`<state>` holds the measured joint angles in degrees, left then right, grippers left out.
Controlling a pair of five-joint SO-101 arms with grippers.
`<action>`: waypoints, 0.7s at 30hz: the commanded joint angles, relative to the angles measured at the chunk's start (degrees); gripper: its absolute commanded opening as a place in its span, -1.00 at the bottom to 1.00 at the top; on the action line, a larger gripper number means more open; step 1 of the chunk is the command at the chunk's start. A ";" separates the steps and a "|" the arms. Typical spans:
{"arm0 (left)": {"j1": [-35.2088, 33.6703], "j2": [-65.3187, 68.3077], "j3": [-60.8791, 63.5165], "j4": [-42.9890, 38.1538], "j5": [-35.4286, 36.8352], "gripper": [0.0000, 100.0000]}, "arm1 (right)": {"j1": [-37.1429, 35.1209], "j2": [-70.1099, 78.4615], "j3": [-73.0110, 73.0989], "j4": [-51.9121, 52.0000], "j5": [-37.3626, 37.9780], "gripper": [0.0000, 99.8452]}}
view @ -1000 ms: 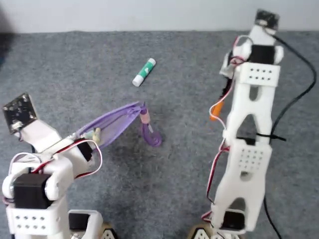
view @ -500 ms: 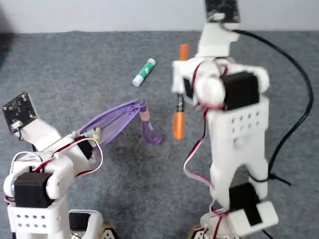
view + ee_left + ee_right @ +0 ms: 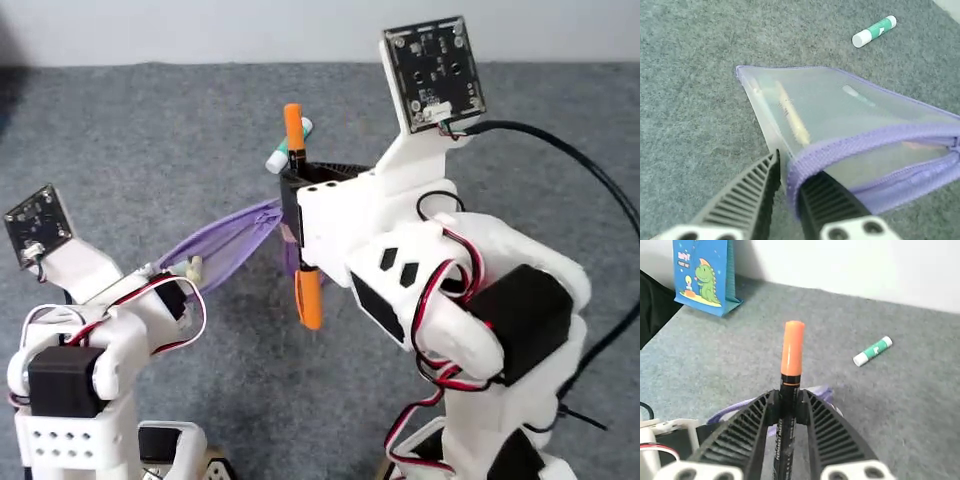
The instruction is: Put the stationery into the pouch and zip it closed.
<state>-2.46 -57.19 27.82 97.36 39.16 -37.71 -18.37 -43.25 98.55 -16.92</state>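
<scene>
The right claw point(image 3: 788, 404) grips an orange marker point(image 3: 792, 347) above the purple pouch point(image 3: 840, 115), whose edge the left claw point(image 3: 787, 175) pinches. The right arm point(image 3: 430, 270) hides the pouch's zip end; a glue stick point(image 3: 874, 31) lies apart on the desk point(image 3: 150, 130).

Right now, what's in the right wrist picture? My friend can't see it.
The right gripper clamps an orange marker, with a bit of the purple pouch behind it on the grey carpet. A green and white glue stick lies farther off, and a blue dinosaur bag stands by the wall.
</scene>
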 commanded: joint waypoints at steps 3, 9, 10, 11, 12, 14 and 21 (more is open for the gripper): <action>0.35 0.35 -2.24 -1.41 0.79 -0.97 | -0.75 -1.98 0.00 0.04 -0.44 -0.99; 0.35 0.35 -2.24 -1.41 0.79 -0.97 | -3.21 -4.18 0.00 3.47 -0.44 -0.99; 0.35 0.35 -2.24 -1.41 0.79 -0.97 | -3.30 -4.44 0.00 3.65 -0.35 -0.99; 0.35 0.35 -2.24 -1.41 0.79 -0.97 | -3.30 -4.70 0.00 3.91 -0.26 -0.99; 0.35 0.35 -2.24 -1.41 0.79 -0.97 | -3.38 -4.97 0.18 4.00 -0.18 -0.99; 0.35 0.35 -2.24 -1.41 0.79 -0.97 | -3.47 -6.46 2.55 4.00 0.62 -0.99; 0.35 0.35 -2.24 -1.32 0.79 -0.97 | -3.47 -21.05 24.53 -1.98 3.08 -0.99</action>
<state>-2.46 -57.19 27.82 97.36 39.34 -40.70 -32.62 -27.43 100.13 -15.69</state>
